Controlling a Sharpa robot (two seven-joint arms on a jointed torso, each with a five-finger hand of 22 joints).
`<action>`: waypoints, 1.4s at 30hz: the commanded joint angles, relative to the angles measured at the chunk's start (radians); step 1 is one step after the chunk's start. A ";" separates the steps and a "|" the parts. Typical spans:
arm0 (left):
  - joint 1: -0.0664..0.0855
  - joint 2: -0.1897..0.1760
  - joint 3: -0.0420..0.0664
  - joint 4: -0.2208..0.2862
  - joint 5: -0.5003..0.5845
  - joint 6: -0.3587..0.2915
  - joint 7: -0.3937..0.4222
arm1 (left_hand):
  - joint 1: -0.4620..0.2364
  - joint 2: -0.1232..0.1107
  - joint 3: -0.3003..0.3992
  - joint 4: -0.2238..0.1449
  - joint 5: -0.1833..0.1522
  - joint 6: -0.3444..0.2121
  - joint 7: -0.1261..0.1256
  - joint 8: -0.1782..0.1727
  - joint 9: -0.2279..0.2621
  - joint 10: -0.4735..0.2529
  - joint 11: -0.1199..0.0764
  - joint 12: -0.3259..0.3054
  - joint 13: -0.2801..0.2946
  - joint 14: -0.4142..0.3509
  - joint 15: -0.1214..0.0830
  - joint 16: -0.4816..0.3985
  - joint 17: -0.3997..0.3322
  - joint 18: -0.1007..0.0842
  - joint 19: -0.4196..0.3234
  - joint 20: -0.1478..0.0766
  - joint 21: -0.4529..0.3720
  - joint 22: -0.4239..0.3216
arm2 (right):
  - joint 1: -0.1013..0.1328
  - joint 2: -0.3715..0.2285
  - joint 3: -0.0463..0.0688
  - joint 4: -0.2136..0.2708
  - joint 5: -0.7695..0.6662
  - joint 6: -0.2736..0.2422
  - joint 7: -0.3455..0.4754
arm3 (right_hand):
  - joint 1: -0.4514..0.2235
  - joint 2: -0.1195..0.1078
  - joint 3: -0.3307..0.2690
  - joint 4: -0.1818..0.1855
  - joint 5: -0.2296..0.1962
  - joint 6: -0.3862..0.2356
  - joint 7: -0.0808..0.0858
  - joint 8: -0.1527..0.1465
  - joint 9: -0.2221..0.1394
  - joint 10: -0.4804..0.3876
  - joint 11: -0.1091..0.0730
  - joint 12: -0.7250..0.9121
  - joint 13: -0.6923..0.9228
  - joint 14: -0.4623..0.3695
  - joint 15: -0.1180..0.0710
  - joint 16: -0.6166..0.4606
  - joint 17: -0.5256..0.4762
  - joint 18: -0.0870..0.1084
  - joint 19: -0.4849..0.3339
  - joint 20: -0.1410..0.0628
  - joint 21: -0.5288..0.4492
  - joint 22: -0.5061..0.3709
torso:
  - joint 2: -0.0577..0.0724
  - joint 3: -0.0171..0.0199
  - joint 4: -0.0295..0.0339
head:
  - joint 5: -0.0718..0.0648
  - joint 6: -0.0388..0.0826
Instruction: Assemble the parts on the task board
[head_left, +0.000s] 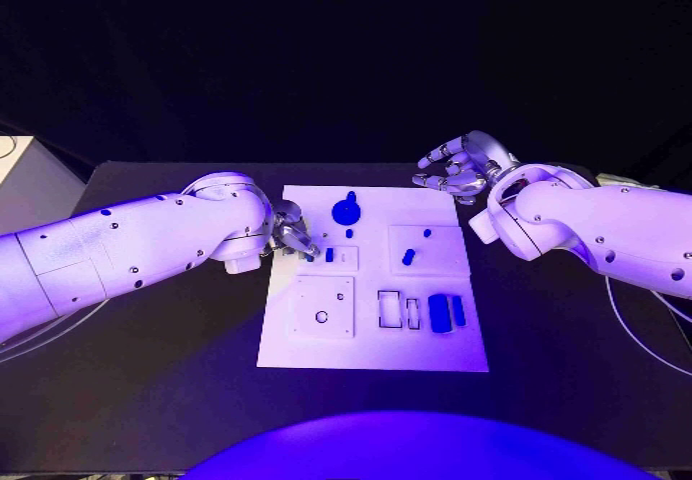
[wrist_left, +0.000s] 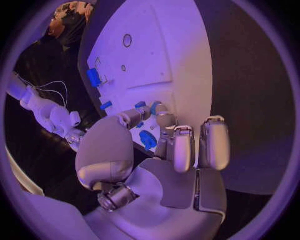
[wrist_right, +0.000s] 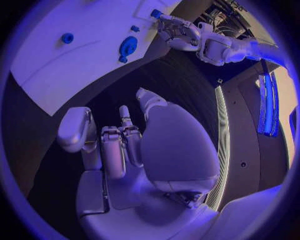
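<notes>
The white task board (head_left: 289, 345) lies in the middle of the table. At its left edge my left hand (head_left: 296, 238) pinches a small blue part (head_left: 329, 255) between thumb and fingertip, at a small oblong panel. The left wrist view shows that part (wrist_left: 154, 106) at the fingertips (wrist_left: 165, 119). A large round blue part (head_left: 346, 210) stands close behind it, and two small blue pegs (head_left: 408, 257) stand in the right panel. Two blue blocks (head_left: 440, 313) stand by the near right slots. My right hand (head_left: 462, 165) hovers off the board's far right corner, fingers curled in on nothing.
A square panel with a round hole (head_left: 322, 317) sits on the board's near left. An open rectangular slot (head_left: 389, 308) lies beside the blocks. Black table (head_left: 159, 350) surrounds the board, and a pale box (head_left: 29, 180) stands at the far left edge.
</notes>
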 joint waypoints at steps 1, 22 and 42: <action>-0.001 0.003 0.000 -0.001 0.010 0.012 -0.001 | -0.007 0.000 -0.011 0.000 -0.003 -0.001 0.007 -0.007 -0.001 -0.002 -0.003 0.000 -0.001 0.106 -0.006 0.004 0.264 -0.010 -0.002 -0.006 -0.003 0.000 | -0.001 -0.001 0.000 0.002 -0.009 0.010 0.013 | -0.008 0.002 0.002 0.004 0.006 -0.006 -0.002 -0.001 -0.001 0.029 0.008 -0.006 0.191 0.092 0.005 -0.004 0.215 0.015 -0.005 -0.001 -0.003 -0.001 | -0.001 0.0003 -0.0003 | 0.000 0.000; -0.001 -0.006 0.001 -0.005 0.000 -0.010 -0.002 | -0.013 -0.014 -0.192 0.080 -0.005 0.003 0.010 -0.009 -0.007 -0.009 0.000 0.005 -0.009 0.105 -0.004 0.003 0.261 -0.009 -0.003 -0.005 -0.007 -0.002 | -0.001 -0.002 0.000 0.002 -0.004 0.008 0.016 | -0.009 0.002 0.002 0.005 0.006 -0.006 -0.002 -0.001 -0.001 0.029 0.008 -0.005 0.192 0.092 0.005 -0.004 0.214 0.015 -0.005 -0.001 -0.005 -0.002 | 0.000 -0.0005 -0.0004 | -0.001 0.000; 0.000 -0.041 0.026 0.037 0.043 -0.118 0.044 | 0.008 -0.008 -0.327 0.163 -0.008 0.000 0.010 -0.012 -0.010 -0.016 0.000 0.005 -0.023 0.103 -0.004 -0.001 0.254 -0.006 -0.010 -0.006 -0.014 -0.013 | -0.002 -0.001 0.000 0.000 -0.011 0.005 0.017 | -0.012 0.002 0.001 0.006 0.005 -0.006 -0.002 -0.001 0.000 0.025 0.008 -0.009 0.188 0.089 0.005 -0.009 0.203 0.017 -0.010 -0.001 -0.018 -0.011 | -0.001 0.0000 -0.0004 | -0.003 0.001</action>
